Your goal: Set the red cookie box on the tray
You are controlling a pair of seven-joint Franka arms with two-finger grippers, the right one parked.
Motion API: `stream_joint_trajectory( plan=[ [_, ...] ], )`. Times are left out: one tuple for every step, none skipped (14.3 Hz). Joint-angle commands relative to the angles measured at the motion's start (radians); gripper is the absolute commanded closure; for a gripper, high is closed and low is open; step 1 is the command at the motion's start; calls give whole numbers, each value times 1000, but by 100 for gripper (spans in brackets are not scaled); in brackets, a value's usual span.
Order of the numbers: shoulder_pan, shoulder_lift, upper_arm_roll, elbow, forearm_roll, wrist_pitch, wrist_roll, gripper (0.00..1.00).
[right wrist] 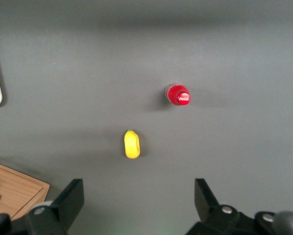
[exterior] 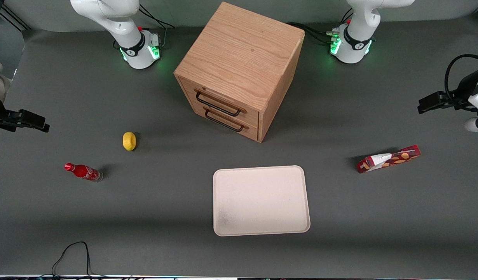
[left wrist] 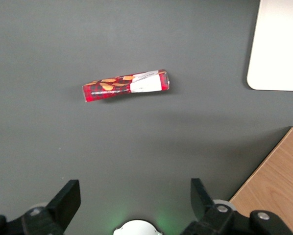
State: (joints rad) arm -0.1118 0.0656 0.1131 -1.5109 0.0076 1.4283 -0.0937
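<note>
In the front view, our gripper (exterior: pixel 423 105) hangs high above the table, well apart from the red cookie box (exterior: pixel 389 158) lying beside the tray (exterior: pixel 261 200). In the left wrist view, the fingers (left wrist: pixel 65 198) stand wide open and empty; we should descend and close across the box's narrow width.

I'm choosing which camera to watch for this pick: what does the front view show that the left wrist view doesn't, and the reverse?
Only the front view shows the yellow lemon-like object, the soda bottle, the cabinet's drawers and handles, and the whole tray.

Only the left wrist view shows the open gripper from directly above the table, apart from the red cookie box.

Both show the red cookie box lying on the table, off the tray, and part of the wooden cabinet.
</note>
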Motion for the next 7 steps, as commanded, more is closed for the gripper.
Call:
stream_joint_trajectory(
  plan=[
    [-39,13,40,29,20,-35,20,0],
    [-35,16,39,31,18,-35,14,0],
    [-35,17,40,32,20,-38,6,0],
    [-32,16,40,31,15,-40,12,0],
    [-32,14,40,31,15,-40,25,0],
    [-32,14,40,32,17,-42,26,0],
    [-34,13,39,32,9,-55,25,0]
  ],
)
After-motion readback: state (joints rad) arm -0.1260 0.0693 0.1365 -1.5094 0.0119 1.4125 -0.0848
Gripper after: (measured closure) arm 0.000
